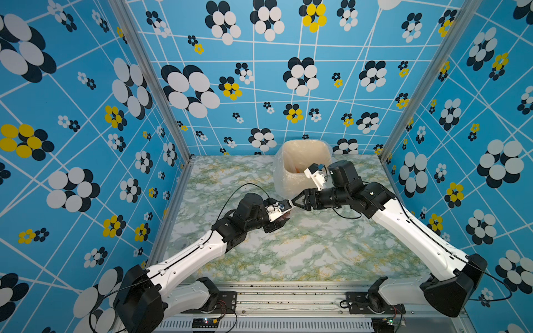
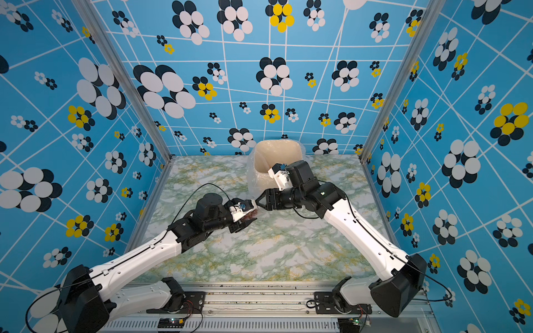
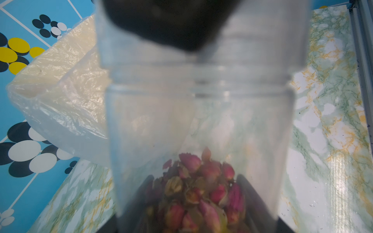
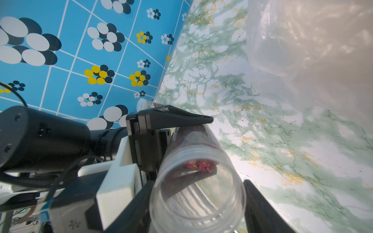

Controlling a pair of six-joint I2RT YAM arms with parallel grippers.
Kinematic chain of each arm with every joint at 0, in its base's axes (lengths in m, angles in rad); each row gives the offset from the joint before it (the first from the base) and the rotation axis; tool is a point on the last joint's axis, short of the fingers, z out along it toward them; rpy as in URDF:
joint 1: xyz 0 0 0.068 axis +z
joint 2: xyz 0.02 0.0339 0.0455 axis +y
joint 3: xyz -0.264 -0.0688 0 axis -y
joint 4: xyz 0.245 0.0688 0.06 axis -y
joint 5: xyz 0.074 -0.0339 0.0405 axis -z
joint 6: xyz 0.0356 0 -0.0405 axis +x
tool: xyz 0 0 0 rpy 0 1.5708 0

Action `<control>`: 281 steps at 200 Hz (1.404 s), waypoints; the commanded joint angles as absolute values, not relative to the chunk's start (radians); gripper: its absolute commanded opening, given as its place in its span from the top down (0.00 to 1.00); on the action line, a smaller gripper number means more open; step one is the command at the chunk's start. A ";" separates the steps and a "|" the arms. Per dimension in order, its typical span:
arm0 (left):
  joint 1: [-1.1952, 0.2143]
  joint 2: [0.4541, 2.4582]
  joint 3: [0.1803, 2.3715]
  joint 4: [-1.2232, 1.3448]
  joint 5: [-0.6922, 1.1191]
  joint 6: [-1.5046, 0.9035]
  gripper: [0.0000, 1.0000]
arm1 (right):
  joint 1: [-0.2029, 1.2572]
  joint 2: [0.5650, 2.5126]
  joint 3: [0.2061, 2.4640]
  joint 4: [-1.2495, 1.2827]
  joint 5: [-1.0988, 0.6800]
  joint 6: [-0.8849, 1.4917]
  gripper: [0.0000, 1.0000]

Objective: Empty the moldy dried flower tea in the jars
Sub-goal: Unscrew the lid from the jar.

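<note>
Right wrist view: left gripper (image 4: 201,147) clamps the jar (image 4: 193,181) of dried rose buds (image 4: 199,166) sideways above mid-bench, before the lined bin (image 1: 291,178) at the far edge. Right gripper (image 1: 296,202) jaws flank its clear lid (image 3: 262,40); cannot tell if they grip. Step, judged: uncapping. Next needs a firm pinch, then a twist.

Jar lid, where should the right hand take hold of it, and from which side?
Pinch the lid's round rim across its width, coming end-on from the right side. The left hand holds the jar sideways by its base, where the tea sits, so the lid faces the right hand.
</note>
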State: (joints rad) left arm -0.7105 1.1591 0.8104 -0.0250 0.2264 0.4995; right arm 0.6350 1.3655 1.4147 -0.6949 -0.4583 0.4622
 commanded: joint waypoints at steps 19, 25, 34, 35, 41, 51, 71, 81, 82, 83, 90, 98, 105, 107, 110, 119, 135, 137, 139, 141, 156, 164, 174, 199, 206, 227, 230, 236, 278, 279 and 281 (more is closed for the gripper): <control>-0.719 1.150 0.831 -0.022 0.249 0.501 0.85 | 0.650 1.379 1.441 -0.724 -0.500 0.392 0.48; -0.719 1.151 0.833 -0.026 0.267 0.498 0.86 | 0.650 1.380 1.446 -0.728 -0.510 0.367 0.49; -0.718 1.151 0.834 -0.032 0.302 0.490 0.86 | 0.650 1.383 1.454 -0.741 -0.525 0.315 0.51; -0.718 1.151 0.834 -0.033 0.308 0.489 0.86 | 0.650 1.383 1.454 -0.742 -0.527 0.308 0.51; -0.715 1.149 0.835 -0.043 0.345 0.486 0.86 | 0.650 1.383 1.458 -0.755 -0.540 0.255 0.53; -0.709 1.148 0.841 -0.064 0.423 0.480 0.86 | 0.650 1.379 1.460 -0.776 -0.560 0.157 0.54; -0.682 1.152 0.847 -0.085 0.614 0.438 0.86 | 0.650 1.352 1.443 -0.811 -0.582 -0.097 0.59; -0.668 1.159 0.855 -0.095 0.701 0.411 0.86 | 0.650 1.338 1.433 -0.815 -0.575 -0.191 0.63; -0.667 1.161 0.855 -0.097 0.709 0.410 0.86 | 0.650 1.337 1.433 -0.815 -0.574 -0.201 0.64; -0.666 1.162 0.856 -0.098 0.715 0.407 0.86 | 0.650 1.334 1.432 -0.815 -0.571 -0.210 0.65; -0.659 1.169 0.865 -0.111 0.755 0.394 0.86 | 0.650 1.326 1.433 -0.815 -0.553 -0.260 0.69; -0.653 1.177 0.873 -0.131 0.790 0.383 0.86 | 0.650 1.322 1.440 -0.819 -0.531 -0.311 0.72; -0.647 1.181 0.881 -0.148 0.822 0.381 0.86 | 0.650 1.319 1.445 -0.825 -0.517 -0.358 0.72; -0.646 1.183 0.882 -0.154 0.830 0.380 0.86 | 0.651 1.319 1.446 -0.827 -0.514 -0.369 0.72; -0.643 1.186 0.884 -0.159 0.842 0.379 0.86 | 0.652 1.316 1.446 -0.828 -0.509 -0.387 0.72; -0.637 1.191 0.889 -0.173 0.872 0.373 0.86 | 0.652 1.312 1.450 -0.830 -0.499 -0.432 0.72; -0.629 1.197 0.892 -0.177 0.914 0.359 0.85 | 0.652 1.304 1.446 -0.831 -0.498 -0.507 0.71; -0.628 1.198 0.893 -0.177 0.919 0.357 0.85 | 0.652 1.302 1.445 -0.830 -0.496 -0.516 0.71; -0.628 1.198 0.893 -0.177 0.925 0.354 0.85 | 0.652 1.302 1.445 -0.830 -0.495 -0.524 0.71; -0.626 1.200 0.894 -0.177 0.930 0.353 0.85 | 0.652 1.302 1.445 -0.829 -0.494 -0.531 0.71; -0.619 1.204 0.896 -0.179 0.962 0.343 0.85 | 0.652 1.299 1.445 -0.830 -0.481 -0.572 0.70; -0.616 1.207 0.896 -0.179 0.976 0.338 0.85 | 0.653 1.299 1.444 -0.830 -0.471 -0.593 0.70; -0.612 1.209 0.897 -0.182 0.998 0.335 0.85 | 0.655 1.294 1.442 -0.824 -0.456 -0.609 0.69; -0.606 1.217 0.895 -0.176 0.977 0.329 0.85 | 0.658 1.275 1.422 -0.784 -0.421 -0.621 0.67; -0.606 1.217 0.893 -0.171 0.956 0.330 0.85 | 0.659 1.268 1.414 -0.772 -0.416 -0.618 0.67; -0.606 1.212 0.888 -0.163 0.884 0.337 0.85 | 0.660 1.240 1.389 -0.731 -0.413 -0.597 0.66; -0.607 1.211 0.887 -0.161 0.872 0.337 0.85 | 0.658 1.235 1.385 -0.723 -0.411 -0.594 0.66; -0.606 1.209 0.885 -0.160 0.855 0.338 0.85 | 0.660 1.226 1.376 -0.709 -0.408 -0.585 0.66; -0.606 1.187 0.869 -0.128 0.746 0.344 0.85 | 0.659 1.173 1.329 -0.648 -0.375 -0.527 0.63; -0.606 1.186 0.869 -0.126 0.743 0.343 0.85 | 0.659 1.172 1.328 -0.648 -0.373 -0.525 0.63; -0.606 1.184 0.868 -0.124 0.737 0.342 0.85 | 0.660 1.170 1.325 -0.647 -0.371 -0.522 0.63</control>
